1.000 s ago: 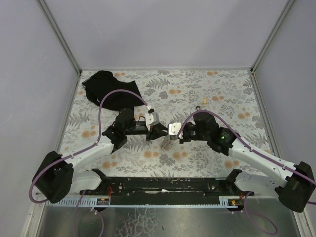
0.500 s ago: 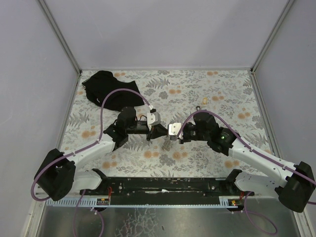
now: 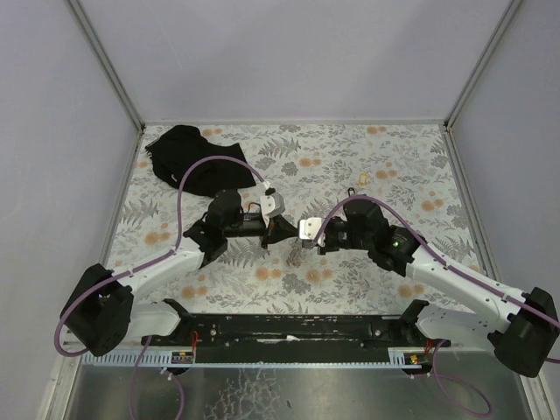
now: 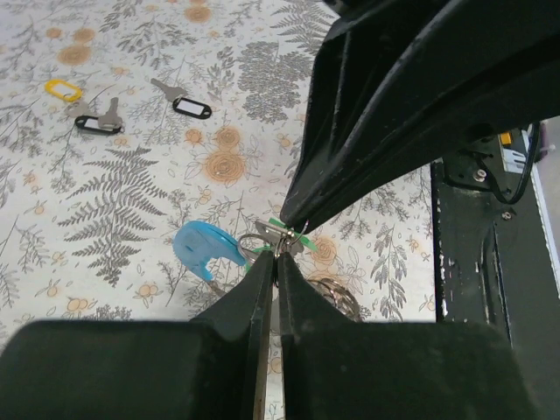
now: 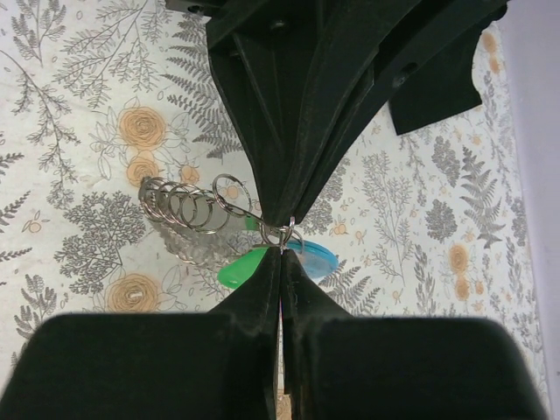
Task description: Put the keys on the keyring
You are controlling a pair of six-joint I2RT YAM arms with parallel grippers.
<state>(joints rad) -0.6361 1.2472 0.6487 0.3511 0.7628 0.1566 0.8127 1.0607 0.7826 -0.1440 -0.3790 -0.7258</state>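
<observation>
My left gripper (image 3: 283,233) and right gripper (image 3: 301,238) meet tip to tip above the middle of the table. In the left wrist view my left gripper (image 4: 278,255) is shut on the small grey metal ring of the light-blue keyring (image 4: 203,248). The right gripper's fingers (image 4: 367,149) come in from the upper right onto green bits (image 4: 290,233). In the right wrist view my right gripper (image 5: 282,250) is shut on the small ring of a key's green tag (image 5: 240,269). The blue keyring (image 5: 317,257) hangs just behind it. The keys' blades are hidden.
A chain of several linked metal rings (image 5: 187,206) hangs from the same cluster. Loose keys lie on the floral cloth farther off: one with a yellow tag (image 4: 63,88), one with a black tag (image 4: 94,123), one with a black-rimmed tag (image 4: 191,107). A black cloth (image 3: 188,157) lies at the back left.
The left gripper has moved a little right and closed in on the right gripper's tip. The hanging cluster between them hangs at about the same height. The left has just shut; the right stays shut.
</observation>
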